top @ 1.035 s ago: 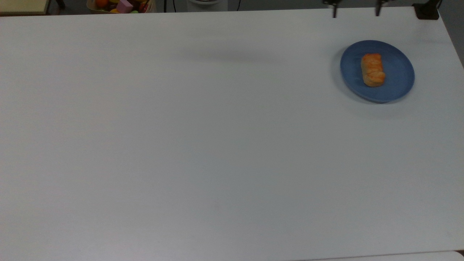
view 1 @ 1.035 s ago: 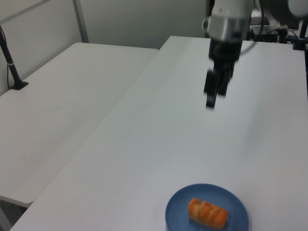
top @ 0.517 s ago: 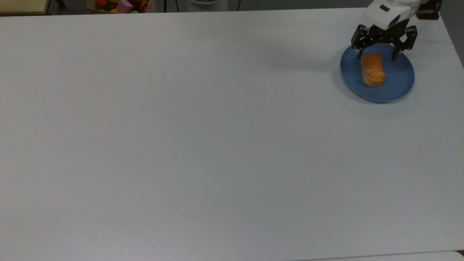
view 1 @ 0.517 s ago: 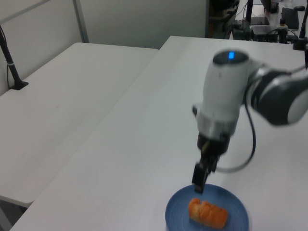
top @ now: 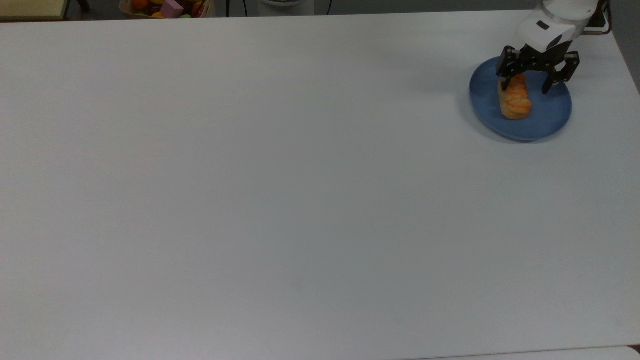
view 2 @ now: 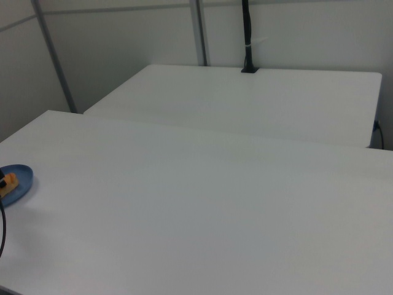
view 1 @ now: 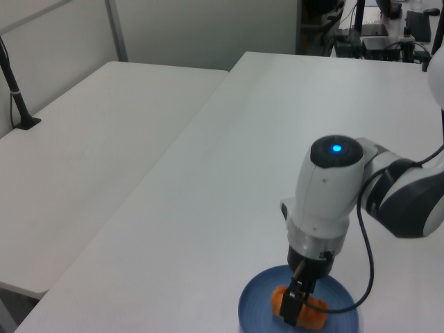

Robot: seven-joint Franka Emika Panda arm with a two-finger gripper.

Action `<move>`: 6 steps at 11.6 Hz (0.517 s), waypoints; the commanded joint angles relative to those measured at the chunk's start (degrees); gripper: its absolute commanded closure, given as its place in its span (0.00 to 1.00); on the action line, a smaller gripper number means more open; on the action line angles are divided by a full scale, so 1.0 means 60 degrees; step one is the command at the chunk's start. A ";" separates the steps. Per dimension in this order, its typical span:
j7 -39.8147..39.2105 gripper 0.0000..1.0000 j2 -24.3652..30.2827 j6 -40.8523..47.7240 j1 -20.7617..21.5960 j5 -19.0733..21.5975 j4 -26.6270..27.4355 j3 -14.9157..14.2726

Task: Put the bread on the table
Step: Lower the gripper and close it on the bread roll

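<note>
The bread (top: 516, 102), a small golden-orange roll, lies on a round blue plate (top: 551, 111) near the far right corner of the white table (top: 300, 175) in the top view. My gripper (top: 525, 90) hangs open low over the roll's far end. One finger (top: 506, 80) overlaps that end and the other stands over bare plate to the top view's right. In the left view the gripper (view 1: 294, 310) reaches down in front of the bread (view 1: 316, 319) on the plate (view 1: 253, 305). At the right view's left edge sit the plate (view 2: 22, 178) and bread (view 2: 7, 182).
A basket of colourful items (top: 167, 7) stands beyond the table's far edge. A second white table (view 1: 90, 152) adjoins this one and carries a black clamped post (view 1: 17, 97). The plate lies close to the table's right edge in the top view.
My gripper has come down from high over the table's far edge to just above the plate, staying open. The bread and the plate have not moved.
</note>
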State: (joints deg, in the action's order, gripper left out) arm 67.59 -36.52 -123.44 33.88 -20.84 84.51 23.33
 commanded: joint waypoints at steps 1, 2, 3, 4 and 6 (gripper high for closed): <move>0.0278 0.41 -0.0213 -0.0067 0.0036 -0.0654 -0.0126 0.0007; 0.0264 0.58 -0.0213 -0.0052 0.0051 -0.0846 -0.0082 0.0007; 0.0278 0.86 -0.0213 -0.0052 0.0051 -0.0978 -0.0023 0.0007; 0.0278 1.00 -0.0198 -0.0052 0.0051 -0.0994 -0.0037 0.0022; 0.0206 1.00 0.0210 0.0050 -0.0124 -0.0950 -0.0038 0.0139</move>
State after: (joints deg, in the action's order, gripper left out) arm 68.00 -37.54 -123.44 33.94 -25.60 84.24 23.50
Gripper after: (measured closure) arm 0.767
